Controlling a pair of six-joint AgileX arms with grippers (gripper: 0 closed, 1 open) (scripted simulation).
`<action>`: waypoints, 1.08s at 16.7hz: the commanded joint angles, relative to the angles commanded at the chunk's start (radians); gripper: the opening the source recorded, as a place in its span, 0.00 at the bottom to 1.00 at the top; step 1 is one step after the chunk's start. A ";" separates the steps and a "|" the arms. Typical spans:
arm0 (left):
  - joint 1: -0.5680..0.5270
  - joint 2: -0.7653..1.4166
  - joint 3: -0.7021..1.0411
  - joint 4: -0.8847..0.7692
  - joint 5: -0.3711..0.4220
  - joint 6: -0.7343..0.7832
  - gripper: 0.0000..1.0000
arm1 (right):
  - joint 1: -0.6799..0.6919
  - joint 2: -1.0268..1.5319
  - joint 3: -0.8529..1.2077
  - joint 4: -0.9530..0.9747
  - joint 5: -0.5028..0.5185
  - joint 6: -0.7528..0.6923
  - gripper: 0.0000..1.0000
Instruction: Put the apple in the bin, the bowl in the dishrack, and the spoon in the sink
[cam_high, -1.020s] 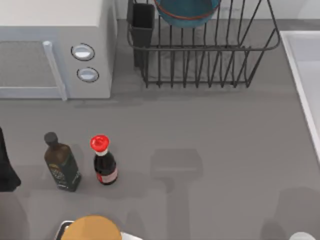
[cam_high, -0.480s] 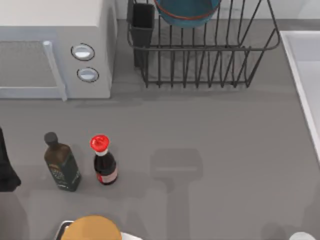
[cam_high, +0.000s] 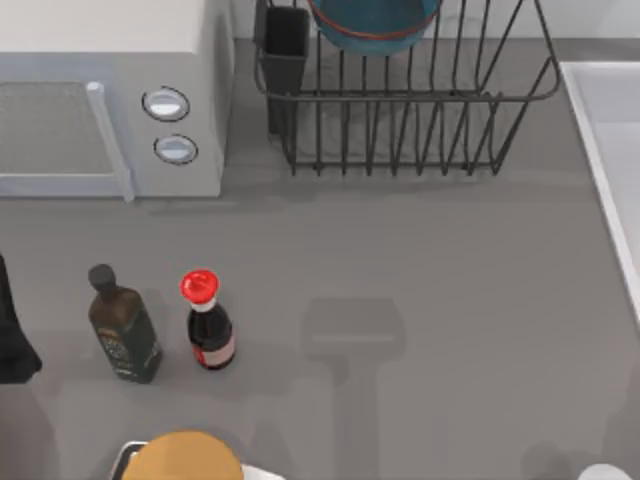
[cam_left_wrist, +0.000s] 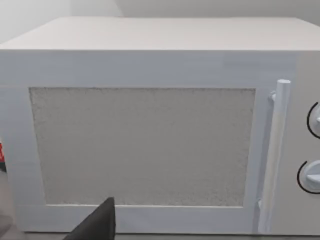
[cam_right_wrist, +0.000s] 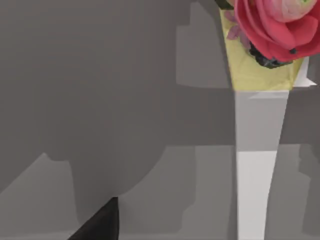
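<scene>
Your bowl already sits in the dishrack at about twelve o'clock on the table, leaning among the upright bars beside the dark utensil cup. The sink runs along the edge from two to three o'clock, and what you can see of its basin holds nothing. You have no sight of the apple, the spoon or the bin from here, so judge those two steps as unconfirmed. The risk I would watch is a blind reach: the sauce bottle and the olive oil bottle stand upright close together at about eight o'clock, and a low sweep from the left arm (a dark shape at nine o'clock, at the table's edge) could topple either one. The left wrist camera faces the microwave door squarely, so that arm is drawn back and level; one dark fingertip shows, but you cannot tell whether its fingers are apart or together. The right wrist camera looks at a vase with a pink flower, and the same doubt holds for its fingers.
</scene>
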 joint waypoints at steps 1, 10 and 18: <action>0.000 0.000 0.000 0.000 0.000 0.000 1.00 | 0.000 0.000 0.000 0.000 0.000 0.000 0.77; 0.000 0.000 0.000 0.000 0.000 0.000 1.00 | 0.000 0.000 0.000 0.000 0.000 0.000 0.10; 0.000 0.000 0.000 0.000 0.000 0.000 1.00 | 0.000 0.000 0.000 0.000 0.000 0.000 0.00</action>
